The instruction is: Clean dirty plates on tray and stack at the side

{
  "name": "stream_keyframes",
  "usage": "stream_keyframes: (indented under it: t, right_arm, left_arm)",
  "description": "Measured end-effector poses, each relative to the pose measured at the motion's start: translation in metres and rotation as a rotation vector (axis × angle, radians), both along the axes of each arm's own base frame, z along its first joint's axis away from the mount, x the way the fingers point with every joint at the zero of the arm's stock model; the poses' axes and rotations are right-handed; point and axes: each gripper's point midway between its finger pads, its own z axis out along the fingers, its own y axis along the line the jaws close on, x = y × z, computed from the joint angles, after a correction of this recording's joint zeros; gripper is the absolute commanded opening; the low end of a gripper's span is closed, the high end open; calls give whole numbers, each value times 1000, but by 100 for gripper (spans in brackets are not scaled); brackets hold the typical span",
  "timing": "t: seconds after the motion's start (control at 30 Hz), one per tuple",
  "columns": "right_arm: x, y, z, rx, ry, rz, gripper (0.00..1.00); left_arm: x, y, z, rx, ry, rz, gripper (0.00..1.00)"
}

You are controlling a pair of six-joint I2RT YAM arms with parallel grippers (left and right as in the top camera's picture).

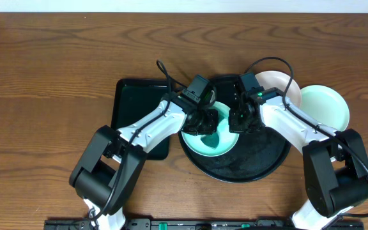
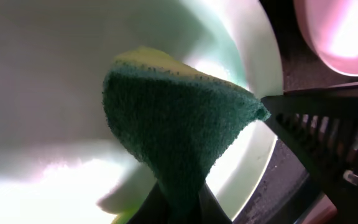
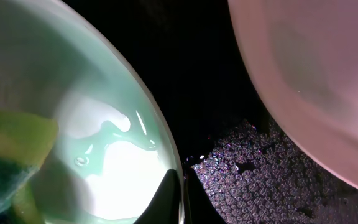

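Right gripper (image 3: 180, 186) pinches the mint plate (image 3: 104, 143) rim (sponge (image 3: 11, 149) inside) on the tray (image 3: 229, 168).

Writing on the mint plate (image 1: 217, 145): none can be read.
Writing on the sponge (image 2: 179, 124): none can be read.
Marks on the round black tray (image 1: 255, 163): none can be read.
Brand or number on the arms (image 1: 155, 126): nothing legible.

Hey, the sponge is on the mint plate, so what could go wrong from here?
1. The right gripper pinches only the thin rim of the mint plate. Scrubbing pressure from the sponge in the left gripper could pull it loose.
2. The white plate lies close by at the edge of the round black tray. A sliding mint plate may bump it.
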Motion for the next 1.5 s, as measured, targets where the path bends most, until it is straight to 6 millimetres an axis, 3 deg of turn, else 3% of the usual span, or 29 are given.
stream_keyframes:
  t: [0.33, 0.87, 1.23, 1.5]
  right_arm:
    - [0, 0, 0, 0, 0, 0, 1]
    - [0, 0, 0, 0, 0, 0, 1]
    - [0, 0, 0, 0, 0, 1, 1]
    - [0, 0, 0, 0, 0, 1, 1]
  left_arm:
    - [5, -4, 51, -76, -107, 0, 8]
    - [6, -3, 49, -59, -113, 3, 8]
    - [-5, -12, 32, -30, -86, -30, 8]
    - [-2, -9, 30, -12, -99, -21, 8]
